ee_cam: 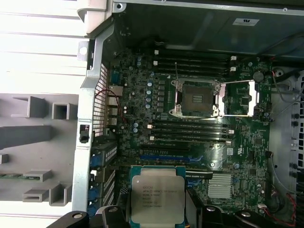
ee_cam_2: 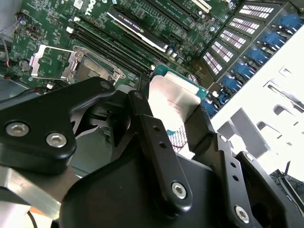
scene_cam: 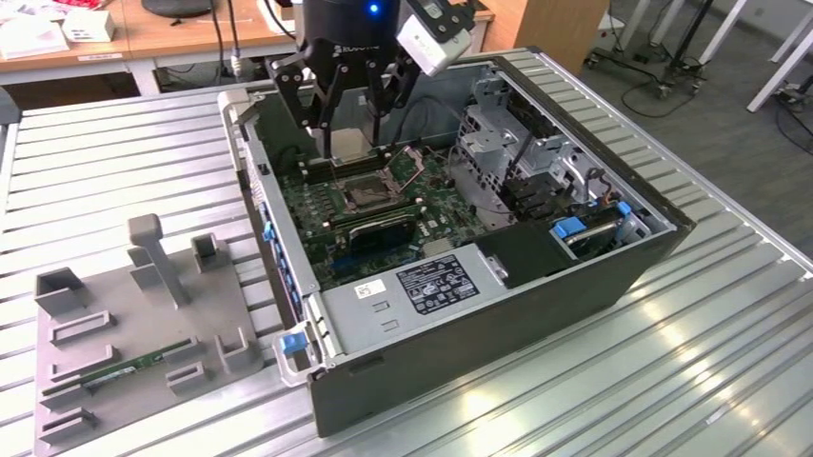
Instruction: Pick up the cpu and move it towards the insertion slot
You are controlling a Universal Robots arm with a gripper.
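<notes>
My gripper (scene_cam: 347, 141) hangs inside the open computer case, shut on the cpu (scene_cam: 346, 145), a thin square chip with a silver-grey top. In both wrist views the cpu (ee_cam: 156, 198) (ee_cam_2: 173, 95) sits between the black fingers (ee_cam_2: 154, 135), held by its edges above the green motherboard. The insertion slot (ee_cam: 197, 97) is a dark square socket with its silver bracket (ee_cam: 240, 97) swung open beside it. In the exterior view the insertion slot (scene_cam: 362, 195) lies just below and in front of the held chip. The second wrist view shows the insertion slot (ee_cam_2: 92, 71) a short way off from the chip.
The case walls (scene_cam: 261, 190) ring the motherboard, with a power supply (scene_cam: 426, 286) at the front and a drive cage (scene_cam: 508, 143) at the exterior view's right. A grey fixture tray (scene_cam: 128, 314) with a green memory stick (scene_cam: 128, 367) lies on the slatted table (scene_cam: 114, 162).
</notes>
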